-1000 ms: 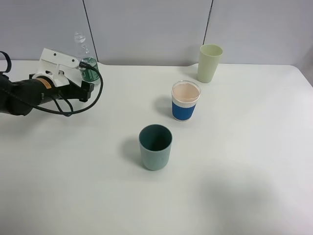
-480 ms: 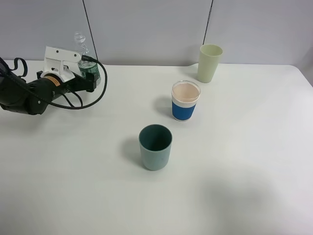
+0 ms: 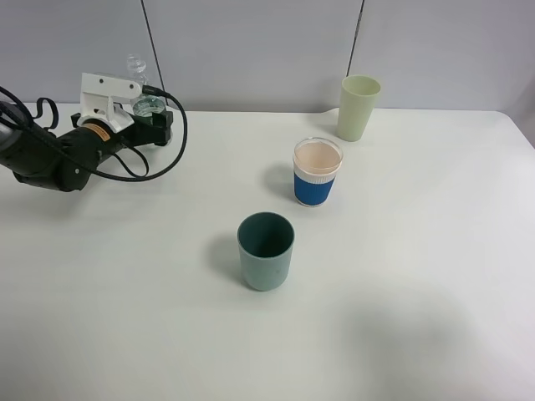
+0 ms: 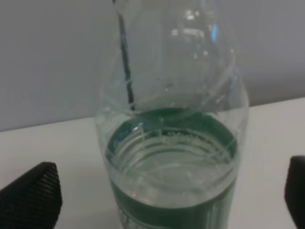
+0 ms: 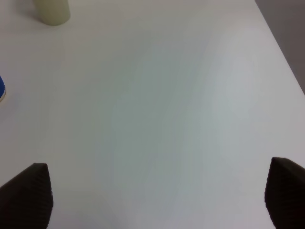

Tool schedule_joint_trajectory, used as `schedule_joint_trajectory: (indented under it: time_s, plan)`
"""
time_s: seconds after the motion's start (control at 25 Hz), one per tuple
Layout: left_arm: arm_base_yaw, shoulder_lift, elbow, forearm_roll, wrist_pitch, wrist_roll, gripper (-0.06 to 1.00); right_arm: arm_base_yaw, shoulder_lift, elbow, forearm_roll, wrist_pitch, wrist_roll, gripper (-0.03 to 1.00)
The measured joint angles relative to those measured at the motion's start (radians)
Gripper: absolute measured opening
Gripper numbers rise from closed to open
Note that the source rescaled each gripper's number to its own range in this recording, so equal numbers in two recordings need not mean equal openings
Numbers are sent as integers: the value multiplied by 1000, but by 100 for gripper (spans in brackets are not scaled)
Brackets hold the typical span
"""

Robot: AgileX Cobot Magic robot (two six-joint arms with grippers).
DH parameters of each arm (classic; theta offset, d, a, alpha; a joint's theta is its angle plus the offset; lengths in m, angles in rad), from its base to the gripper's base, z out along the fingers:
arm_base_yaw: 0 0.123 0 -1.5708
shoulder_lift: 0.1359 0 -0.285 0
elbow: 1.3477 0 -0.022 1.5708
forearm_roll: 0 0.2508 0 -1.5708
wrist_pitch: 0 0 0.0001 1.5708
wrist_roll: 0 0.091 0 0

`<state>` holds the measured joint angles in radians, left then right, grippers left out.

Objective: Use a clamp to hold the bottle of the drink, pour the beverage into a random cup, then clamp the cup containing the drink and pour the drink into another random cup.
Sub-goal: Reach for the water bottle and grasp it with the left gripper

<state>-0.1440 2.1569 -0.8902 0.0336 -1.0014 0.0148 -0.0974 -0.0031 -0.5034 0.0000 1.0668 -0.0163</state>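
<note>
Three cups, one bottle, two grippers. Nearest, the teal cup [image 3: 266,251] stands alone with bare table [image 3: 418,317] all round. Behind it is the blue-sleeved cup [image 3: 318,172], then the pale green cup [image 3: 359,107] by the far edge. At the far left edge the bottle [image 4: 171,143] stands between the wide-spread jaws of the left gripper [image 4: 164,195], clear of both. A second ago that gripper lay short of it. The right gripper [image 5: 157,195] hangs wide and empty.

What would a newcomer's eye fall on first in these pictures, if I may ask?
First, the clear green-banded bottle at the far left of the table, standing untouched between the open fingers of the left gripper. Then three cups: a blue-sleeved cup mid-table, a teal cup nearer the camera, a pale green cup by the back wall.
</note>
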Motion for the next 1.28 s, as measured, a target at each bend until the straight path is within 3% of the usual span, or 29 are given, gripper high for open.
schedule_joint_trajectory:
  time_s: [0.6,0.68,0.72,0.76,0.88,1.28]
  plan:
    - [0,118,-142,13,-26,-30,86,0,0,0,0,0,0,70]
    - [0,129,-157,20,-26,-35,78,0,0,0,0,0,0,70]
    - [0,133,-167,35,-26,-42,69,0,0,0,0,0,0,70]
    - [0,136,-172,46,-26,-46,56,0,0,0,0,0,0,70]
    - [0,138,-173,67,-24,-51,1,0,0,0,0,0,0,70]
    - [1,138,-174,98,-14,-59,2,0,0,0,0,0,0,70]
